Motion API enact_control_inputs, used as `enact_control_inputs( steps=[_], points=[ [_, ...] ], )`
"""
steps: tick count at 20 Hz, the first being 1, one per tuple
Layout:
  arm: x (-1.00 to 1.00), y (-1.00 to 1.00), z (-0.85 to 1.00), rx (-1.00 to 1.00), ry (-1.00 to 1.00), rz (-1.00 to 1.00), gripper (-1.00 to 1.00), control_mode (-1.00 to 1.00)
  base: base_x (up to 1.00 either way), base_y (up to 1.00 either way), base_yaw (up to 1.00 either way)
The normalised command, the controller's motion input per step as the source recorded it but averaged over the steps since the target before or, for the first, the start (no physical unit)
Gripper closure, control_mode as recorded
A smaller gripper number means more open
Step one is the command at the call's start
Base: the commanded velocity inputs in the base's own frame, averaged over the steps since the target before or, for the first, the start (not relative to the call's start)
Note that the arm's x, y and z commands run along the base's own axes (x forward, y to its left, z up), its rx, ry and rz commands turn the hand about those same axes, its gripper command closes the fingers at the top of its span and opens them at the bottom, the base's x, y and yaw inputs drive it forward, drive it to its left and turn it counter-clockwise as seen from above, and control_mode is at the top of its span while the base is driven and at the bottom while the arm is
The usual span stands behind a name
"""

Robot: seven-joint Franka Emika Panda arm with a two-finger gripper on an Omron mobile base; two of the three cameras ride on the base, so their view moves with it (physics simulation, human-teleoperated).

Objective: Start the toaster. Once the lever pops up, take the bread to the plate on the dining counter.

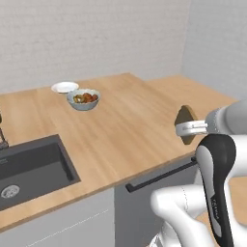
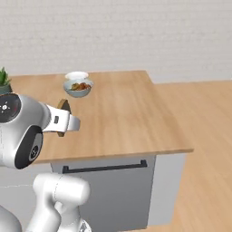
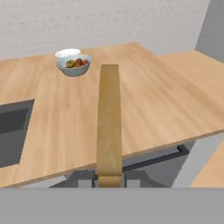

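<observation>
**Bread riding edge-on toward the plate**

Near the front edge of the dining counter (image 1: 135, 120), the gripper (image 3: 109, 177) is pinching the bread (image 3: 109, 118) upright by its lower crust. The slice is looking light, stiff and crumbly, so a gentle edge grip suits it. The plate (image 1: 64, 87) is waiting behind the fruit bowl (image 1: 83, 99). Small writing is showing on the robot's arm.

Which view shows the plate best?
The left base view: the plate lies clear behind the fruit bowl. In the right base view and the hand view, the bowl overlaps its near edge.
</observation>
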Motion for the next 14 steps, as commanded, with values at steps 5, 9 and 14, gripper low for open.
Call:
enact_control_inputs(
  steps=[5, 9, 14],
  points=[
    [0.0, 0.0, 0.0, 0.0, 0.0, 0.0, 1.0, 1.0, 0.0, -1.0, -0.11],
    [0.0, 0.0, 0.0, 0.0, 0.0, 0.0, 1.0, 1.0, 0.2, -1.0, -0.07],
    [0.0, 0.0, 0.0, 0.0, 0.0, 0.0, 1.0, 1.0, 0.18, -1.0, -0.01]
  ],
)
